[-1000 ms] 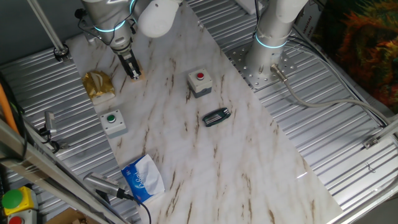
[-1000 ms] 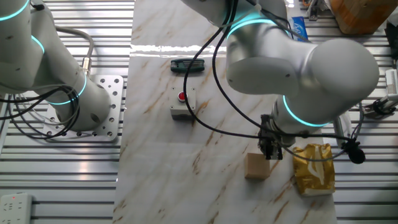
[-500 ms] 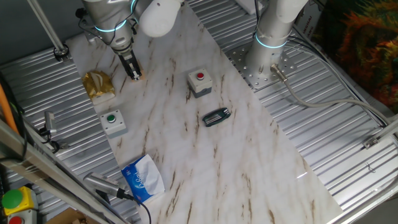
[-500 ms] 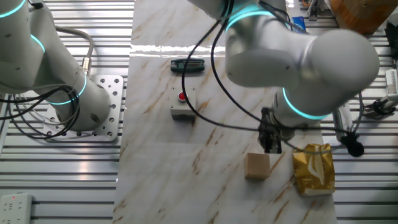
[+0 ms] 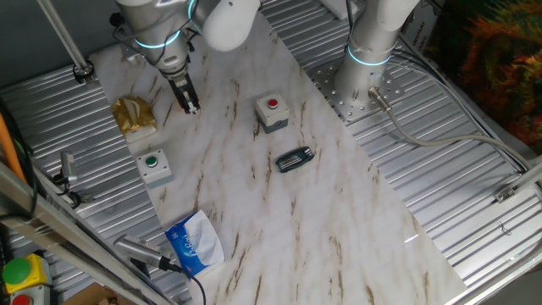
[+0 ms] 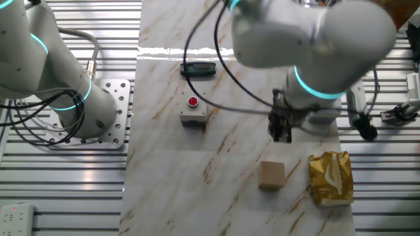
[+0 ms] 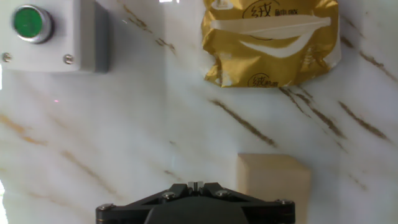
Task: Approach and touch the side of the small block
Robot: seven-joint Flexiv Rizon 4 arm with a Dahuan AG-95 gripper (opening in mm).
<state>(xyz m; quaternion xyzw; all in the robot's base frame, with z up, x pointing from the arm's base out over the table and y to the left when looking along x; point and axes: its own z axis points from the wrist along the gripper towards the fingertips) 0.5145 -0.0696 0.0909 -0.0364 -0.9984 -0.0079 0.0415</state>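
Marble-patterned tabletop (image 5: 339, 212) runs diagonally through one fixed view, ribbed metal decking on both sides. Gripper (image 5: 191, 107) hangs near the upper left of that frame, fingers pointing down, tips over the slab close to its upper-left edge. Fingers look pressed together into one dark tip there, and in the other fixed view the gripper (image 6: 281, 135) also shows as a single narrow dark tip with no gap visible.

Small block (image 6: 271, 175), pale tan cube, sits flat on the marble in the lower centre-right of the other fixed view, below the gripper tip and apart from it; bare marble shows between them. In one fixed view the block is hidden behind the fingers. Hand view puts the small block (image 7: 273, 176) at lower right, just right of the dark gripper body (image 7: 196, 205) at the bottom edge; cannot tell contact from this view.

Gold tissue packet (image 6: 331, 178) lies just right of the block with a narrow strip of marble between, near the slab's right edge. Packet (image 7: 271, 42) fills upper centre-right in hand view. Green button box (image 7: 55, 34) sits upper left in hand view, well apart from the block. Red button box (image 6: 193, 110) and black clip-like object (image 6: 198, 68) sit upper centre of the other fixed view, open marble between them and the block. Blue packet (image 5: 194, 243) lies lower left in one fixed view, by the slab's edge.
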